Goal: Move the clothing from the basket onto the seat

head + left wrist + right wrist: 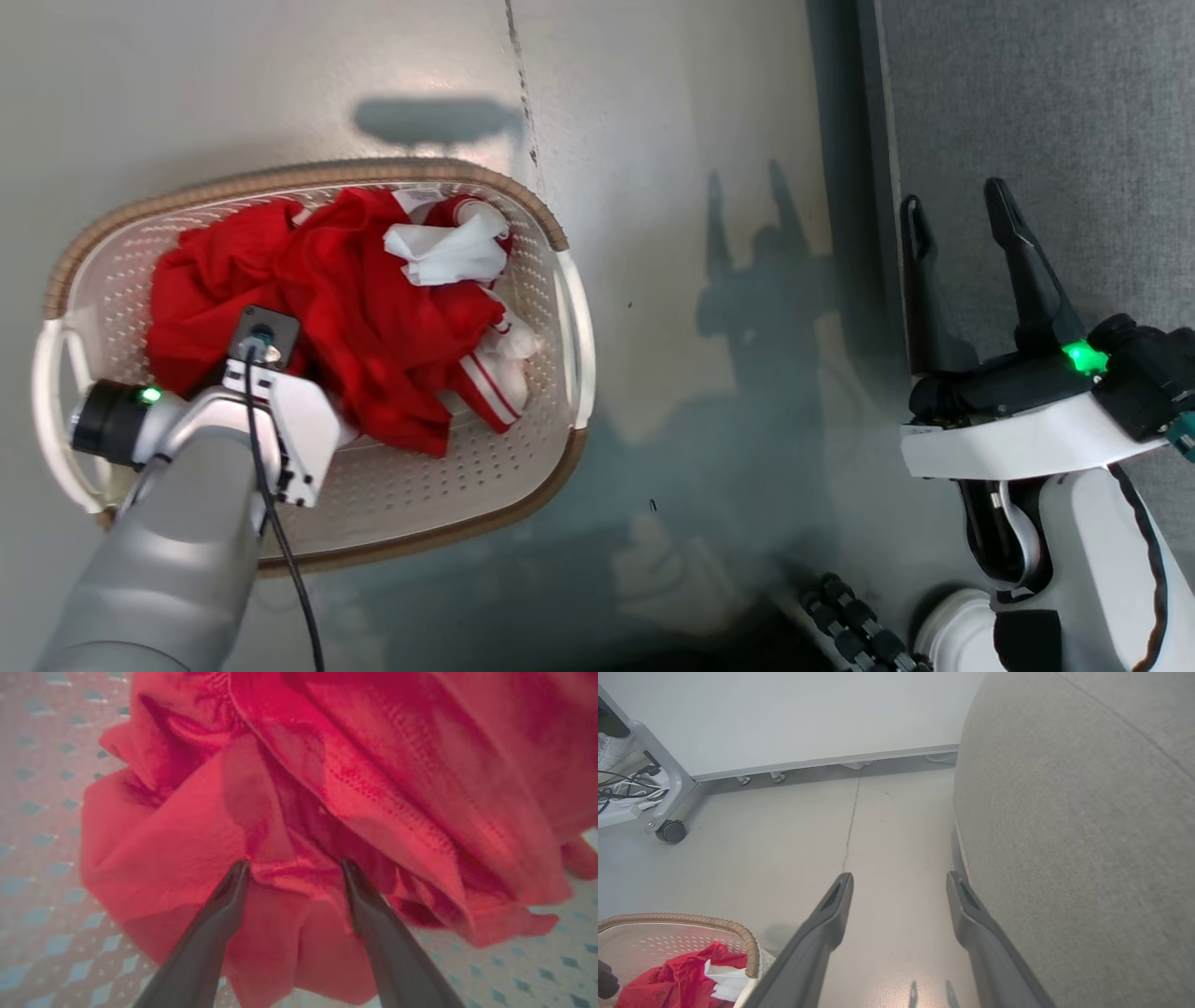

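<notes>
The clothing (364,308), bright red with white parts and striped cuffs, lies heaped in the cream perforated basket (392,504) on the floor at the left. My left arm reaches down into the basket, and its wrist (271,411) hides the fingers in the head view. In the left wrist view my left gripper (294,868) is open, with its tips against the red clothing (327,765) and a fold bulging between them. My right gripper (955,193) hangs open and empty at the edge of the grey seat (1055,112), with bare floor between its fingers.
In the right wrist view my right gripper (899,877) points along the floor, the seat (1087,835) close on its right and the basket (691,918) at lower left. A pale partition panel (784,718) on a caster (671,831) stands behind, with cables (621,793) beside it.
</notes>
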